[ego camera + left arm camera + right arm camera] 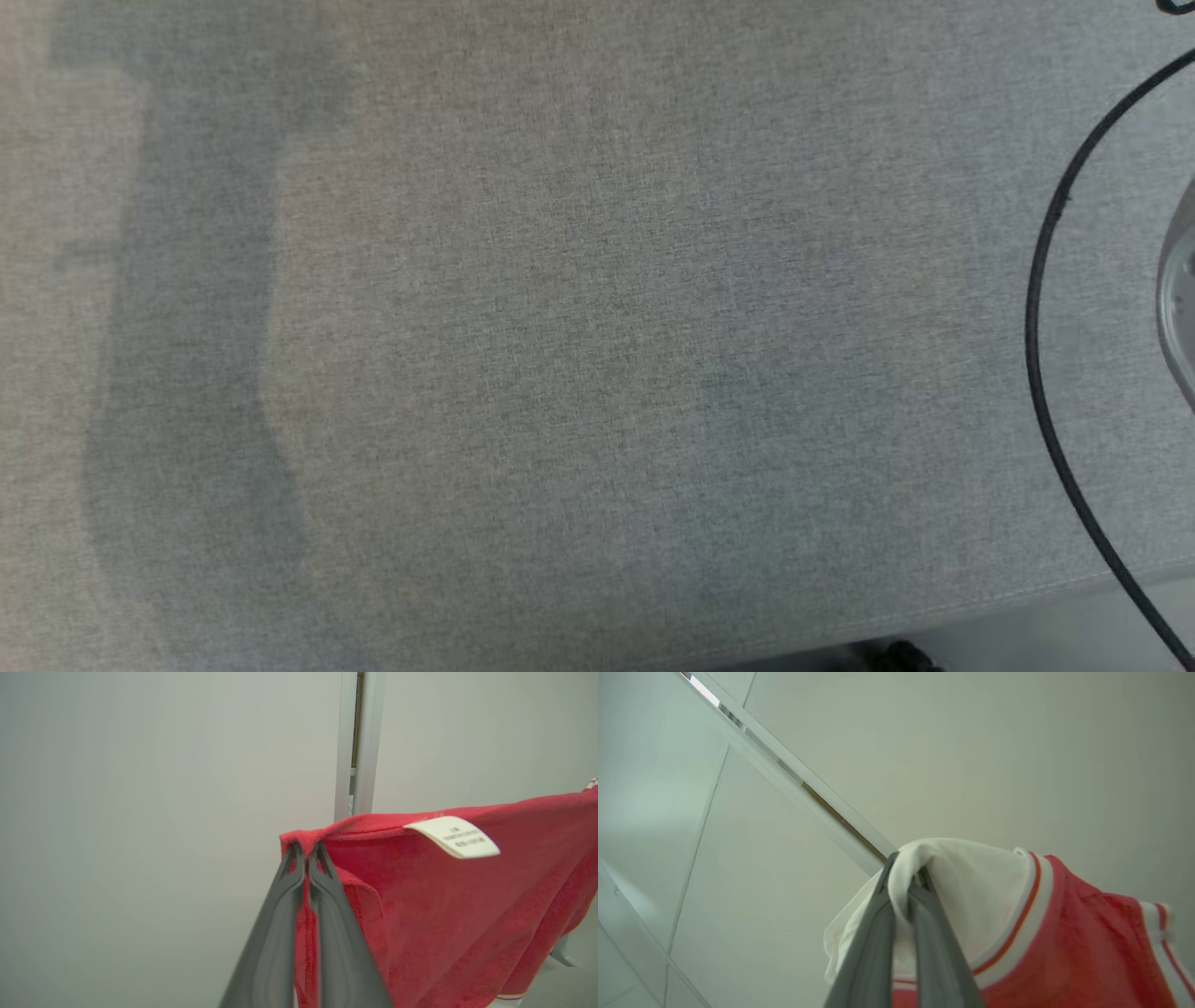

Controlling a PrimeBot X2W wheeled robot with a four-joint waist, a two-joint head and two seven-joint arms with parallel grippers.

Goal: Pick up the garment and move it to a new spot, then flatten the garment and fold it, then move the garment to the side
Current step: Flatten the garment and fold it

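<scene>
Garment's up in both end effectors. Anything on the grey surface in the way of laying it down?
Nothing visible across the middle and left of the grey surface. On its right side a black cable curves across, beside a clear object at the edge. Best lay the red garment left of those.

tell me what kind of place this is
Likely an indoor lab or test room, though little shows. A grey fabric-covered work surface with a loose black cable across it, and plain pale wall panels joined by a metal strip.
</scene>
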